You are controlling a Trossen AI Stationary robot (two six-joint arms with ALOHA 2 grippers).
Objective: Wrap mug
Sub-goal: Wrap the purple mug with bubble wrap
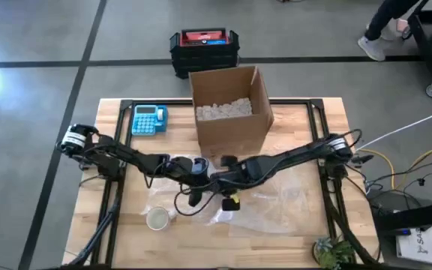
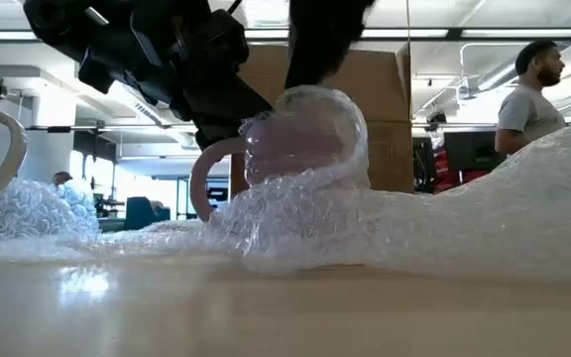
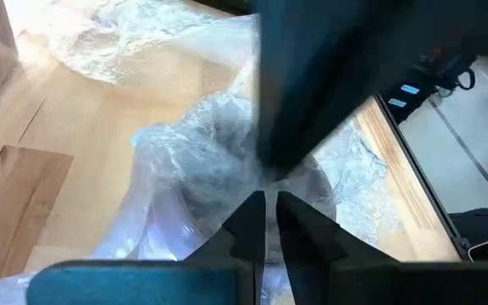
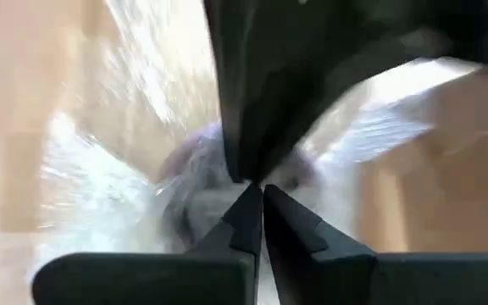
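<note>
**Operator:** Near the worktop (image 1: 291, 232) centre, in front of the cardboard box (image 1: 231, 120), both arms converge on the mug (image 2: 300, 139). Status?

**Technician:** The mug sits on the bubble wrap (image 1: 283, 202), with a fold of wrap drawn over its top; its handle (image 2: 206, 174) stays exposed. Left gripper (image 3: 267, 216): fingers together, apparently pinching film. Right gripper (image 4: 255, 207): fingers together at the wrap above the mug.

**Operator:** Failure risks?

**Technician:** Three, by judgement. First, the film may slip from either pinch, since the grip is thin; the fold would spring back. Second, pulling sideways may tip or drag the mug, because it rests on soft, uneven wrap. Third, the two arms work very close together; a crossing move may cause contact.

**Operator:** What cannot be verified?

**Technician:** From overhead, the arms cover the mug completely. The wrist views are blocked by the opposite arm, so actual film capture is unconfirmed. The mug's base is buried in wrap. A second mug (image 1: 157, 218) stands near the front left edge, and in the level view only part of its handle is visible.
</note>
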